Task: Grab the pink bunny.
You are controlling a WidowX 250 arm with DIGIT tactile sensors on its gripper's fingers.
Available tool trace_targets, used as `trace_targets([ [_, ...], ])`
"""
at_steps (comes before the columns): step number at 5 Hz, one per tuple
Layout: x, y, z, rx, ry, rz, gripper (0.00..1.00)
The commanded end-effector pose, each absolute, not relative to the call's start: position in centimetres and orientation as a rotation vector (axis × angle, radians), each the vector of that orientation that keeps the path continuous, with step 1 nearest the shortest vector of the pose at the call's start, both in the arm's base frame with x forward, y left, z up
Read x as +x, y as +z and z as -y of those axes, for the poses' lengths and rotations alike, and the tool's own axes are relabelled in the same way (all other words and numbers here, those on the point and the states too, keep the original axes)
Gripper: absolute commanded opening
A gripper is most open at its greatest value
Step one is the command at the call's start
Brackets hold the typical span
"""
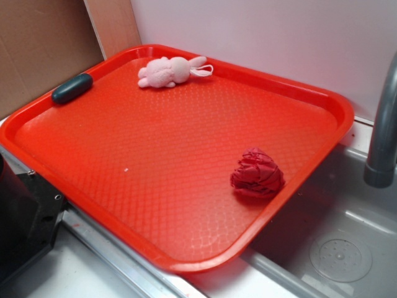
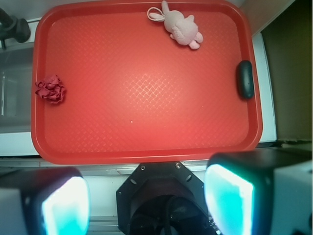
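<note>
The pink bunny (image 1: 165, 71) lies on its side at the far edge of the red tray (image 1: 93, 180), its white loop pointing right. In the wrist view the bunny (image 2: 182, 29) lies at the top of the tray (image 2: 146, 147). My gripper (image 2: 146, 205) is open and empty, high above the robot's base at the tray's near side, far from the bunny. Its two fingers (image 2: 230, 200) show at the bottom of the wrist view with a wide gap between them. In the exterior view the gripper is out of view.
A deep red wrinkly cloth ball (image 1: 257, 174) sits near the tray's right edge, at the left edge in the wrist view (image 2: 51, 89). A dark oblong object (image 1: 72, 87) lies on the tray's left rim. A grey tap (image 1: 384, 124) and sink (image 1: 341, 248) are at the right. The black robot base (image 1: 25, 217) is at the lower left.
</note>
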State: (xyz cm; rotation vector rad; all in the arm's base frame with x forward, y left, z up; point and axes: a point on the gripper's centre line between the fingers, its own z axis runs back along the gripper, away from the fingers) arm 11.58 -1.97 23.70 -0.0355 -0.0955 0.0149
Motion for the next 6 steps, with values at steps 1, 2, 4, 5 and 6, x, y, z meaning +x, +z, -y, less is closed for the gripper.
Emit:
trace_targets([
  [1, 11.6, 23.7, 2.0, -0.036, 0.015, 0.095, 1.0],
  [2, 12.5, 23.4, 1.6, -0.04, 0.014, 0.106, 1.0],
  [4, 14.2, 22.7, 0.6, -0.014, -0.031, 0.143, 1.0],
  [5, 15.3, 21.7, -0.4, 0.006, -0.083, 0.175, 1.0],
  [6, 17.3, 20.0, -1.6, 0.037, -0.182, 0.227, 1.0],
])
